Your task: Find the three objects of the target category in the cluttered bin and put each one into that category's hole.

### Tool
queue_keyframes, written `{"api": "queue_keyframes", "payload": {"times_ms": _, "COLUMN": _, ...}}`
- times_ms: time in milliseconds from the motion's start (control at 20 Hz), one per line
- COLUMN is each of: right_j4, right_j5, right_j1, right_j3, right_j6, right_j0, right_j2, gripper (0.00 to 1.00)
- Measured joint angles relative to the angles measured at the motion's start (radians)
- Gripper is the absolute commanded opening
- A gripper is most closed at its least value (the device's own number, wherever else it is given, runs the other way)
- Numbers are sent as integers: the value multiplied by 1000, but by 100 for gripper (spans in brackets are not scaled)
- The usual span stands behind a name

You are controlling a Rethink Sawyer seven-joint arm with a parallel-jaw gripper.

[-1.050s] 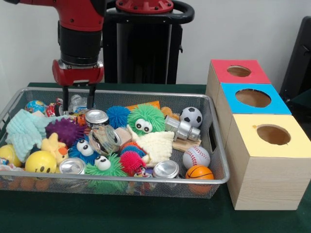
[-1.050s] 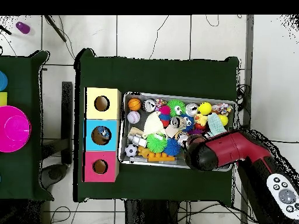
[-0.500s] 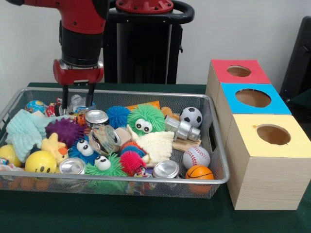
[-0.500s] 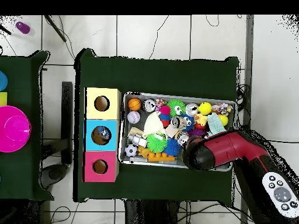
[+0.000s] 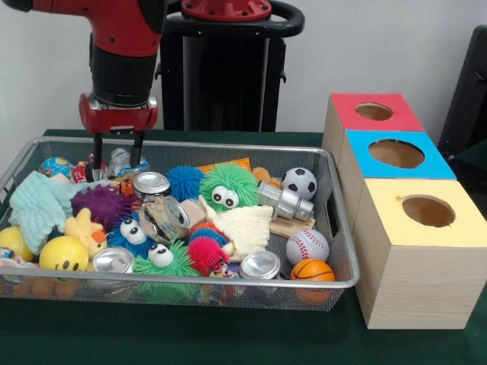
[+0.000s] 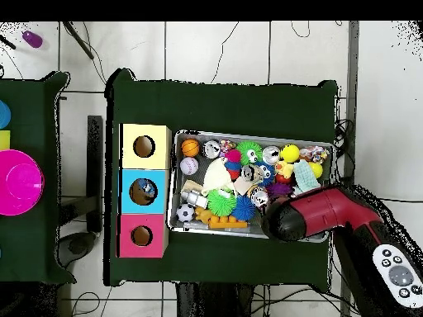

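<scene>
A wire mesh bin holds a jumble of toys. At its right end lie a soccer ball, a baseball and a basketball. Silver cans and fuzzy balls with eyes sit among them. My gripper hangs open over the bin's back left corner, its fingers straddling a crinkled clear wrapper without closing on it. In the overhead view the red arm hides the gripper. Beside the bin stand a red box, a blue box and a yellow box, each with a round hole.
A pale green cloth, a purple spiky ball and a yellow smiley ball fill the bin's left end. The overhead view shows the basketball nearest the yellow box, and a pink dish on a separate table.
The gripper has drifted slightly left over the bin's back left corner. It stays open, and no object has moved.
</scene>
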Motion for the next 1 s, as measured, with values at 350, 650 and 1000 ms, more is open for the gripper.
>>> {"api": "queue_keyframes", "payload": {"times_ms": 350, "right_j4": 11, "right_j5": 0, "right_j1": 19, "right_j3": -13, "right_j6": 0, "right_j0": 0, "right_j2": -17, "gripper": 100}}
{"api": "queue_keyframes", "payload": {"times_ms": 650, "right_j4": 86, "right_j5": 24, "right_j1": 27, "right_j3": -23, "right_j6": 0, "right_j0": 0, "right_j2": -25, "gripper": 100}}
{"api": "queue_keyframes", "payload": {"times_ms": 1000, "right_j4": 190, "right_j5": 113, "right_j1": 36, "right_j3": -46, "right_j6": 0, "right_j0": 2, "right_j2": -29, "gripper": 100}}
